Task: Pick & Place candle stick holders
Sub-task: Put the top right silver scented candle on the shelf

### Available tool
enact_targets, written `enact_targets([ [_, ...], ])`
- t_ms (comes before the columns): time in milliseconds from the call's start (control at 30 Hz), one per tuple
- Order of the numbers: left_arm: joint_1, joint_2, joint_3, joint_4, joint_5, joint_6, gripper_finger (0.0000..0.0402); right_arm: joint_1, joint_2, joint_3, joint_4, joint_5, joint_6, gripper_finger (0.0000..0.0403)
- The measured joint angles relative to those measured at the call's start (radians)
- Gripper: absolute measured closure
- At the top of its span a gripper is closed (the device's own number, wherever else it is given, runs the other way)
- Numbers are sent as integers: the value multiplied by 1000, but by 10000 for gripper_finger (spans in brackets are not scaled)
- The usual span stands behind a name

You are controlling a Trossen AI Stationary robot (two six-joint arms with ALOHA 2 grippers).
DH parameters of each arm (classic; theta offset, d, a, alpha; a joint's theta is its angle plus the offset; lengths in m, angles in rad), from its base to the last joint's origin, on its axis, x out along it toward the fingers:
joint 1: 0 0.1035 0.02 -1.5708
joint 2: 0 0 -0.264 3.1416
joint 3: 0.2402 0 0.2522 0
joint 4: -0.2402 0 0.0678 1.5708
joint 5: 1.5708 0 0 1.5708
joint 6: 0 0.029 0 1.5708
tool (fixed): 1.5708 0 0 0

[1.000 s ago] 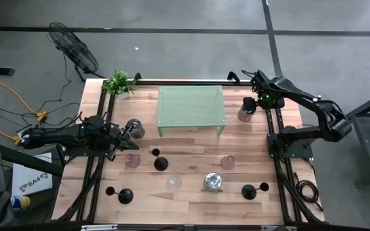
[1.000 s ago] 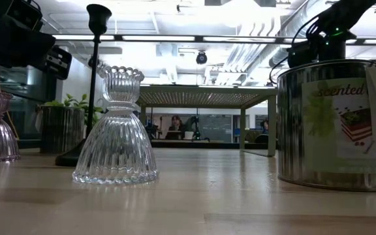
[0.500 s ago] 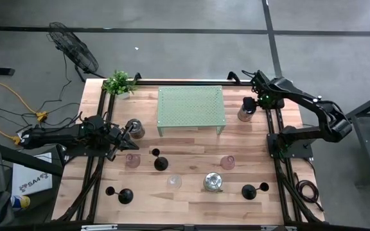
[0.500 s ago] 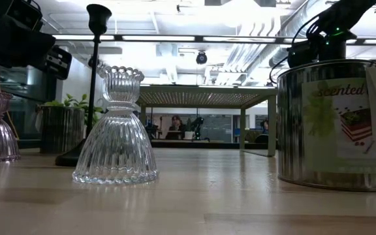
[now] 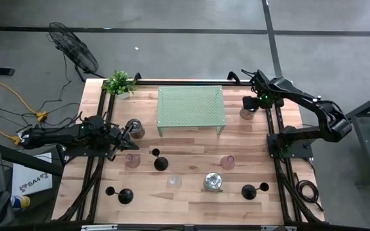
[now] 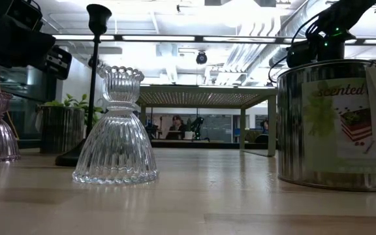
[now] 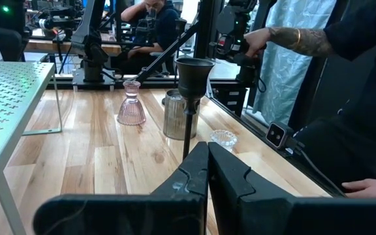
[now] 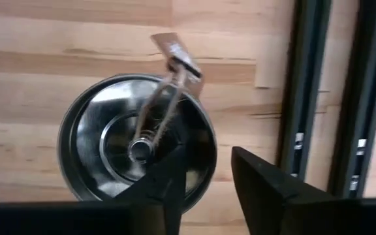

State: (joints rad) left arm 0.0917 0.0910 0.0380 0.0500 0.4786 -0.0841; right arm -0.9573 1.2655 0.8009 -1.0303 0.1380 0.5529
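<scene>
The right wrist view shows what the high view can't: the right gripper (image 8: pixel 204 186) hangs directly over a silver tin (image 8: pixel 136 143), fingers apart, touching nothing. At the table's left, the left gripper (image 5: pixel 126 135) has fingers pressed together, empty. One candle stick holder (image 7: pixel 189 98) stands just beyond its tips; two others (image 5: pixel 124 196) (image 5: pixel 249 190) stand along the near edge.

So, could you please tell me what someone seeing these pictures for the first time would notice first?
Probably the pale green perforated rack at the table's far middle, with three black candle stick holders standing on the near half among small glass holders. The right tool hangs open over a round metal tin by the rack's right end. The left tool is shut at the table's left, pointing at a candle stick holder.
</scene>
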Motion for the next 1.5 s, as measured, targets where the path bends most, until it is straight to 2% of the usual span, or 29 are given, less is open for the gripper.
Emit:
enact_targets([
  [500,0,0,0,0,0,0,402,-1,-6,-27,21,-25,3,340],
  [1033,0,0,0,0,0,0,402,-1,-6,-27,25,-39,-1,345],
  [1500,0,0,0,0,0,0,402,-1,-6,-27,24,-33,-9,375],
])
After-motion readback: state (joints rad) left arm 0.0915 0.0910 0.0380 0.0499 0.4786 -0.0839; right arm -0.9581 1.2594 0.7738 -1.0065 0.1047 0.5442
